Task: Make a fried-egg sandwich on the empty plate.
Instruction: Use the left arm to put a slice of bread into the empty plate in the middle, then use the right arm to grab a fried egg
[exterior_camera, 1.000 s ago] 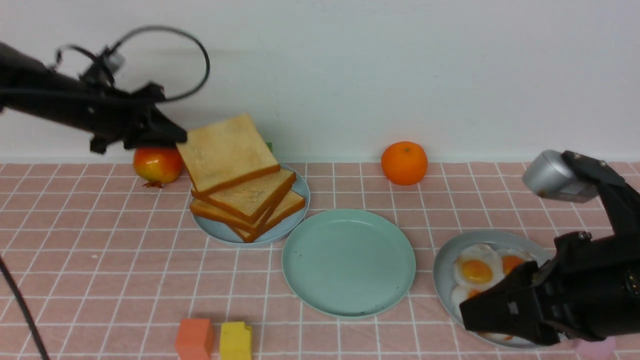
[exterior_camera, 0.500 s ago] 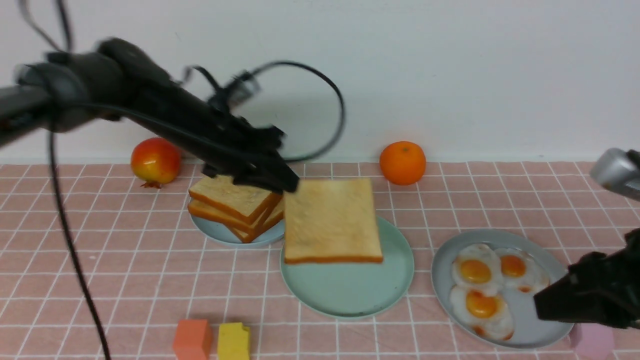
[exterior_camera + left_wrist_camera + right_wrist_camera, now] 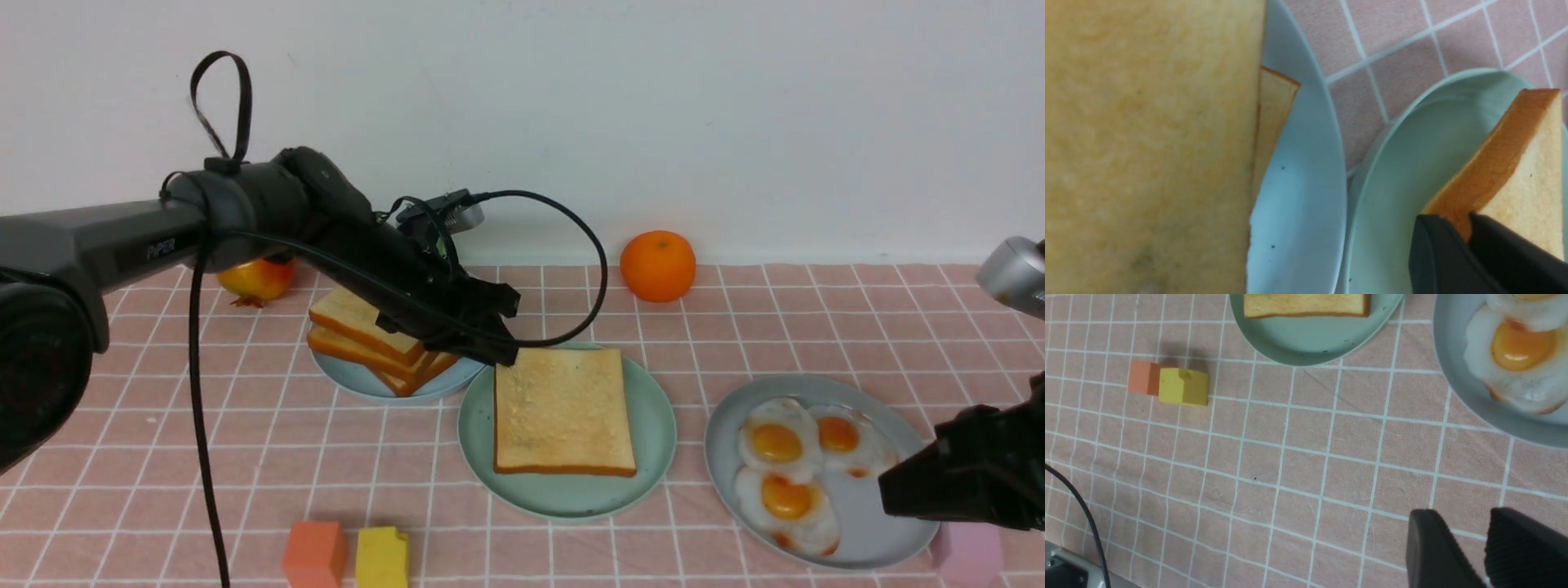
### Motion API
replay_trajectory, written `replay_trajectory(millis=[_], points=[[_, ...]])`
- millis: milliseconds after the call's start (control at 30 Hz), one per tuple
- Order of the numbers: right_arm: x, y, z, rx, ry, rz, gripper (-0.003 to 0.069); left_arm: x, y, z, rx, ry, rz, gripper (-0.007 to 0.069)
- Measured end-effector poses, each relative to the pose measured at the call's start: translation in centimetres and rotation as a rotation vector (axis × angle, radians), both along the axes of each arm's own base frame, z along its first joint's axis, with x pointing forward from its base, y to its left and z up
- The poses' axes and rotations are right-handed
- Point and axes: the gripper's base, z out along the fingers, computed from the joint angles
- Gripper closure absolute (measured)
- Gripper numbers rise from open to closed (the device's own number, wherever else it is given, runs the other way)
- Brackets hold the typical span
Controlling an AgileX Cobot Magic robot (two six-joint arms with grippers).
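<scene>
A golden toast slice [image 3: 563,412] lies flat on the mint-green plate [image 3: 571,490]. My left gripper [image 3: 502,355] is shut on the slice's back left corner. The left wrist view shows the pinched corner [image 3: 1527,163] between the black fingers [image 3: 1437,253] over the plate [image 3: 1396,183]. Three fried eggs [image 3: 780,441] lie on the grey plate [image 3: 882,539] at the right. My right gripper [image 3: 890,494] hovers at that plate's right edge. In the right wrist view [image 3: 1470,522] its jaws stand a little apart and hold nothing.
The pile of plain toast [image 3: 367,331] sits on the pale blue plate [image 3: 457,377], touching the mint plate's back left. An orange [image 3: 658,265] and a red fruit [image 3: 249,279] lie by the wall. Orange [image 3: 316,554] and yellow [image 3: 384,557] blocks sit front left.
My left arm swung right and down, carrying the toast slice from above the pile onto the mint plate. My right gripper drew back to the right, uncovering the eggs.
</scene>
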Motion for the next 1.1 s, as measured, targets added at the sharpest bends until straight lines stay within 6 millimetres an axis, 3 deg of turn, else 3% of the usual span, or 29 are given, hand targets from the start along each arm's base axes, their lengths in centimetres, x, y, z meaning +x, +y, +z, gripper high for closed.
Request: replay_trajectory(millis=[100,233,333,367,433,467,600,633,700,800,833,867,967,1100], points=[[0.2,-0.1,0.1,0.022,0.012,-0.053,0.0404,0.0,0.0,0.0,0.0,0.013,0.013,0.0524],[0.4,-0.4,-0.1,-0.004,0.006,-0.086,0.0347,-0.1,0.3,0.1,0.033,0.012,0.01,0.0454],[1.3,-0.6,-0.6,-0.024,-0.007,-0.115,0.0277,-0.3,0.6,1.0,0.074,-0.003,0.014,0.0311],[1.9,-0.6,-0.9,-0.015,-0.008,-0.134,0.0251,-0.4,0.8,1.7,0.08,-0.005,0.028,0.0225],[2.4,-0.5,-1.2,-0.002,0.001,-0.148,0.0237,-0.6,0.9,2.3,0.081,-0.008,0.036,0.0173],[3.4,-0.3,-1.8,0.039,0.02,-0.182,0.0216,-1.0,1.1,3.7,0.092,-0.022,0.036,0.0076],[5.0,-0.2,-2.9,0.072,0.054,-0.223,0.0203,-1.9,1.4,6.0,0.11,-0.047,0.013,-0.0008],[5.9,-0.2,-3.4,0.073,0.074,-0.241,0.0201,-2.6,1.7,7.8,0.115,-0.067,0.001,-0.0034],[6.7,-0.2,-4.0,0.064,0.105,-0.252,0.02,-3.3,1.9,9.5,0.113,-0.088,-0.008,-0.0038],[8.7,-0.4,-4.9,0.001,0.144,-0.249,0.0199,-6.1,2.4,14.5,0.091,-0.141,-0.026,-0.0022],[8.9,-0.4,-4.7,-0.007,0.139,-0.245,0.0198,-6.1,2.4,14.4,0.091,-0.137,-0.027,-0.0021],[9.5,-0.3,-4.5,-0.034,0.128,-0.241,0.0199,-7.7,2.8,16.2,0.074,-0.16,-0.029,-0.0003],[10.0,0.0,-3.7,-0.062,0.101,-0.25,0.0195,-9.4,3.1,17.0,0.047,-0.151,-0.017,0.0025],[10.3,0.2,-3.8,-0.124,0.116,-0.298,0.0157,-11.4,3.8,14.3,0.071,-0.042,0.029,0.0061]])
